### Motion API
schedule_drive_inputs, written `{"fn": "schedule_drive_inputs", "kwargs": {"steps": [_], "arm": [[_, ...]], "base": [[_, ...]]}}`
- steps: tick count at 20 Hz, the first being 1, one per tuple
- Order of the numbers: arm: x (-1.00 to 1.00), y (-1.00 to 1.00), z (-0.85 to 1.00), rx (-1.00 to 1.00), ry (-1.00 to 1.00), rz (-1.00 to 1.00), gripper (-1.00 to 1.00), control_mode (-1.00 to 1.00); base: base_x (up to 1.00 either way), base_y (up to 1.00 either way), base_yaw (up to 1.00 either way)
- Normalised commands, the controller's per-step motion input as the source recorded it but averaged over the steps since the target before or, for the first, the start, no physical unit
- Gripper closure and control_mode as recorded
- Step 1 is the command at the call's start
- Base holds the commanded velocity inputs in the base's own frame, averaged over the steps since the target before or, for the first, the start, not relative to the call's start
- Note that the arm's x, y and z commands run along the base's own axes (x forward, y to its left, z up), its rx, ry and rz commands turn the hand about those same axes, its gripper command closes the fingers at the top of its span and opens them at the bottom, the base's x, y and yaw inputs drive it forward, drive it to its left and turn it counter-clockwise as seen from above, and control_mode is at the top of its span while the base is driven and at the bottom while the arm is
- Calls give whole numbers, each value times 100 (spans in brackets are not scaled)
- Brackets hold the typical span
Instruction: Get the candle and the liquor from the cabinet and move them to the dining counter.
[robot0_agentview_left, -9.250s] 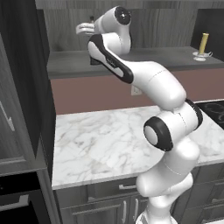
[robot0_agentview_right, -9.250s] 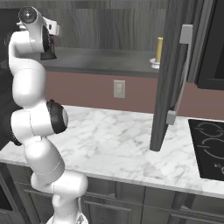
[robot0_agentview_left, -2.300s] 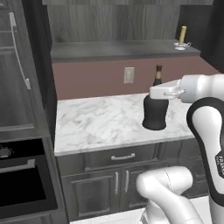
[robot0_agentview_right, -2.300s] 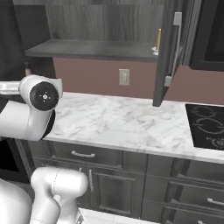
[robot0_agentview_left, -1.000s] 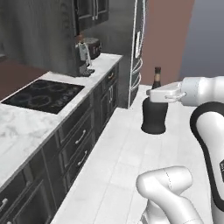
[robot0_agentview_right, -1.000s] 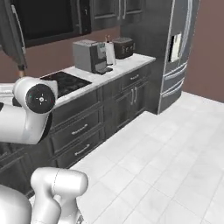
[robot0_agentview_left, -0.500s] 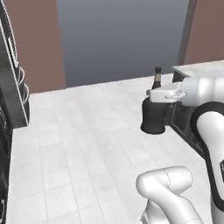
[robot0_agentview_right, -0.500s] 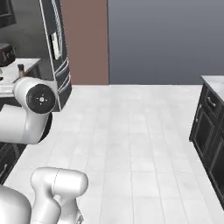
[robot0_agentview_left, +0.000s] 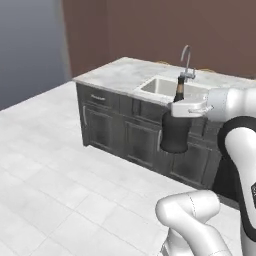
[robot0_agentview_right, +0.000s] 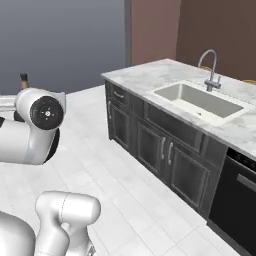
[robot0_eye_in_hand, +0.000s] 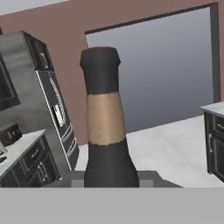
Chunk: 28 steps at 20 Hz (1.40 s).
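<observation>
progress: roughly halfway on the bottle I'd say, nothing is set down yet. The liquor (robot0_agentview_left: 174, 133) is up in the air in the robot's grip, not on the dining counter (robot0_agentview_left: 120, 73).

left to do: get closer to that tabletop, put the bottle down on the marble, then go for the candle, which isn't anywhere in these shots.

fingers: the gripper (robot0_agentview_left: 186, 107) is clamped on the bottle's shoulder, just under the neck, so it's closed around it and carrying it.

where it is: hanging upright in front of the island's dark cabinet doors, below the tabletop edge as the left base view sees it, near the sink (robot0_agentview_left: 165, 87) and faucet (robot0_agentview_left: 186, 61).

bottle look: squat black rounded body, thin neck with a tan band (robot0_eye_in_hand: 104, 118), dark cap on top.
</observation>
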Motion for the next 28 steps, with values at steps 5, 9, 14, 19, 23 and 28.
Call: {"fn": "schedule_drive_inputs", "kwargs": {"steps": [5, 9, 14, 19, 23, 28], "arm": [[0, 0, 0, 0, 0, 0, 100, 100], [0, 0, 0, 0, 0, 0, 100, 100], [0, 0, 0, 0, 0, 0, 100, 100], [0, 0, 0, 0, 0, 0, 100, 100], [0, 0, 0, 0, 0, 0, 100, 100], [0, 0, 0, 0, 0, 0, 100, 100]], "base": [[8, 13, -94], [21, 28, -76], [22, 26, -43], [17, 17, -15], [31, -13, -1], [35, -56, 0]]}}
